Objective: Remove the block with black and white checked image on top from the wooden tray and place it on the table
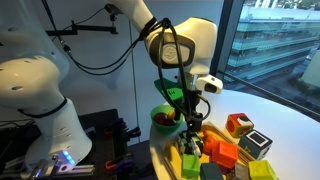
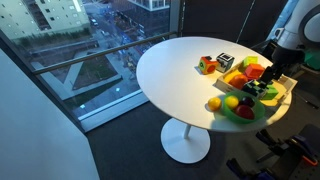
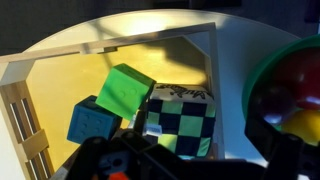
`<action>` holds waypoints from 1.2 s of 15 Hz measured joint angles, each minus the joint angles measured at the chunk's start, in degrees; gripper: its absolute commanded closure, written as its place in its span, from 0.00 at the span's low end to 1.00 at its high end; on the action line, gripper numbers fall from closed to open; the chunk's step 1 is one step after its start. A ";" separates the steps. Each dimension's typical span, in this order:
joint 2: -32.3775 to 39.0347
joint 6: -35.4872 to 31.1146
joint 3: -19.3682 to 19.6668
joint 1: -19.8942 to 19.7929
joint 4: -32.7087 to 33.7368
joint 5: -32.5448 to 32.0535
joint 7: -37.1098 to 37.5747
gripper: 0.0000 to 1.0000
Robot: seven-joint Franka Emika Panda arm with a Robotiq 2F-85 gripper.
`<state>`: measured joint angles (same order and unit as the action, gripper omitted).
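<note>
Wrist view, pincer [image 3: 150, 165]: dark and blurred along the bottom edge; cannot tell whether spread or pressed together.
Wrist view, checked block [image 3: 182, 120]: lies inside the wooden tray [image 3: 110, 45], straight ahead of the pincer and close below it, dark-and-pale checked face up.
Wrist view, neighbours: tilted green block [image 3: 128, 90] just beside the checked block, blue block [image 3: 92, 122] next to that, both in the tray and off to one side of the pincer.
Wrist view, green bowl [image 3: 300, 75]: outside the tray rim, on the pincer's other side, red things inside.
Exterior view, pincer [image 1: 190, 128]: hangs low over the tray's crowded blocks, fingers pointing down; finger state not readable.
Exterior view, green bowl [image 1: 162, 118]: just beside the pincer.
Exterior view, loose blocks: red-orange block [image 1: 238, 125] and dark grey block [image 1: 255, 143], on the worktop [image 1: 285, 115], apart from the pincer.
Exterior view, pincer [image 2: 275, 75]: dark shape above the tray, near the picture's edge.
Exterior view, checked block: visible in the tray beneath the pincer.
</note>
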<state>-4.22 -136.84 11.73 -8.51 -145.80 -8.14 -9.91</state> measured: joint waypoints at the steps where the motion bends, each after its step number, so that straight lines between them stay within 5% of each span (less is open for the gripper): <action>1: 0.67 -0.66 0.00 -0.01 0.00 0.00 0.08 0.00; 17: 10.13 -9.57 0.06 -0.27 2.10 -0.10 1.05 0.00; 18: 10.58 -10.01 0.08 -0.36 2.27 -0.15 1.09 0.24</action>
<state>6.37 -146.85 11.80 -8.87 -143.53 -8.29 -8.82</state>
